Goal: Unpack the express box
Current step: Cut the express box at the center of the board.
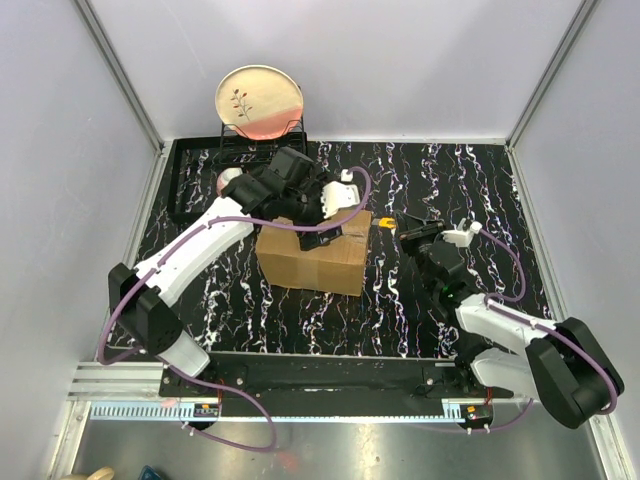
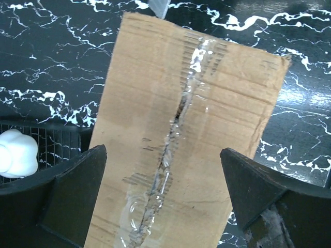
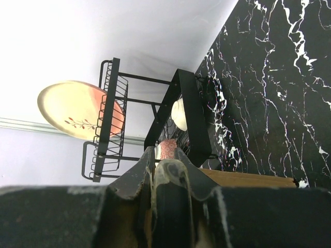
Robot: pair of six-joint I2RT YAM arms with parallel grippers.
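A: Step in hand?
B: Opening. The plain brown corrugated cardboard express box (image 1: 310, 262) sits mid-table on the black, white-veined tabletop (image 1: 430, 170). Its clear tape seam (image 2: 176, 119) looks slit and the flaps lie flat.
A: Grippers?
B: Left gripper (image 2: 163, 160) hangs over the box top, jaws fully spread, holding nothing. Right gripper (image 1: 405, 232) is beside the box, jaws pinched on a slim dark tool (image 1: 385, 225) with a yellow end, likely a cutter.
A: Next?
B: Hook a flap edge at the seam and lift. No legible print or label.

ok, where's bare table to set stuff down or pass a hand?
Free: back-right table behind right gripper; front strip between express box and arm bases. Crowded: rack back left, left gripper over the box.
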